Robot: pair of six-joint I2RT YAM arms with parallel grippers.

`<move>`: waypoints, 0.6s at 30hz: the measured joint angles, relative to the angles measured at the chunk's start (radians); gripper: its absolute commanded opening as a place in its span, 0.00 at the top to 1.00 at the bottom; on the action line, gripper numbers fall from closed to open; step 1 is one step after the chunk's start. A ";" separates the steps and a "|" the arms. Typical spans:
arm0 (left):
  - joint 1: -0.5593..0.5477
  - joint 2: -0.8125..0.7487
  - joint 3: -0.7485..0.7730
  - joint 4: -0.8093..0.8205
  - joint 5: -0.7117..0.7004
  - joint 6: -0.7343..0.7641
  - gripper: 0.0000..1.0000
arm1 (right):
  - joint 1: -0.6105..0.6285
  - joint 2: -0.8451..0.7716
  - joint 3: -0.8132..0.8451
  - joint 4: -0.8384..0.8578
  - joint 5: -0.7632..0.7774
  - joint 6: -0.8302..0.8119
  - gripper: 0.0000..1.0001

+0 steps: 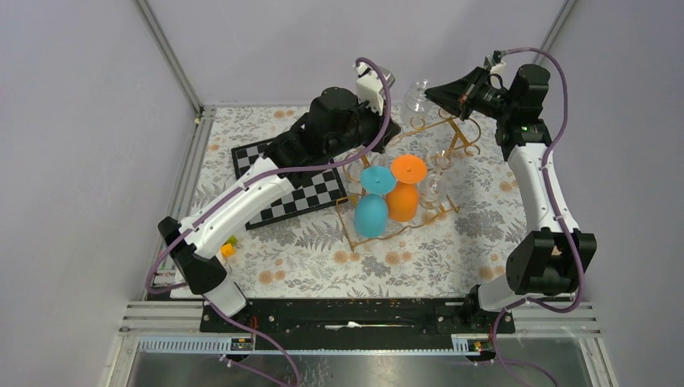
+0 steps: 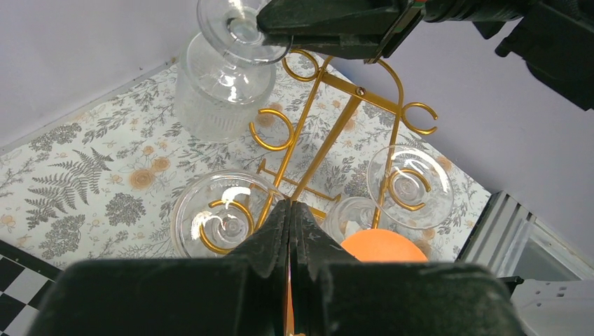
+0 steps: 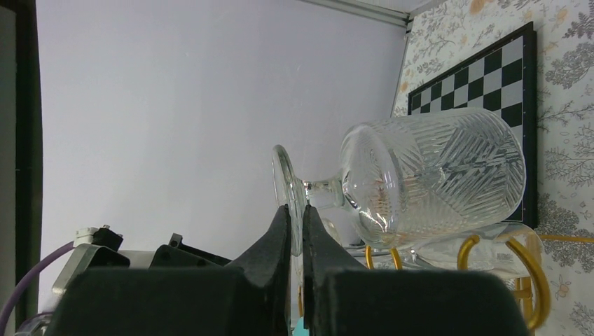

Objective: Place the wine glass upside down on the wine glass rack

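- Bottom of top view: both arm bases sit on black rail (image 1: 347, 313).
- Lower left: small yellow-orange bits (image 1: 229, 247) on floral cloth (image 1: 403, 266), just beside L arm (image 1: 242, 201).
- Left of centre: chessboard (image 1: 300, 200), flat on cloth, partly under L arm.
- Centre: blue glass (image 1: 371, 214) & orange glass (image 1: 403, 200) hang bowl-down, feet up, just beside each other at near end of wine glass rack (image 1: 440, 129).
- L wrist view: two clear glasses also hang in rack, one lower left (image 2: 220, 217), one right of centre (image 2: 410, 185). Their feet rest on the gold loops.
- L gripper (image 2: 289, 210): fingers pressed together, nothing between them. It hovers over rack's mid rails, w/ orange foot showing just under the tips.
- R gripper (image 3: 295, 213): pinching foot of wine glass (image 3: 434, 175), a finger on each face of the foot, near its rim.
- Wine glass sits upper centre in top view, at far end of rack. It's inverted: foot up, cut-pattern bowl down, above cloth. In L wrist view (upper left) bowl hangs just left of far curled loops.
- Can't tell if stem or foot touches the rack.
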 measured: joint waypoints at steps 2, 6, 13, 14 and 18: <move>-0.002 0.004 0.000 0.002 0.003 0.012 0.99 | -0.011 -0.011 0.000 -0.012 0.005 -0.003 1.00; -0.008 0.023 0.007 0.003 0.005 0.031 0.97 | -0.028 -0.025 0.017 -0.032 0.004 -0.004 1.00; -0.023 0.086 0.059 -0.003 0.003 0.074 0.91 | -0.031 -0.047 0.035 -0.038 0.002 -0.003 1.00; -0.024 0.093 0.070 -0.005 0.003 0.077 0.91 | -0.031 -0.049 0.035 -0.039 0.002 -0.004 1.00; -0.025 0.126 0.128 -0.007 -0.002 0.076 0.89 | -0.031 -0.058 0.035 -0.058 0.005 -0.014 1.00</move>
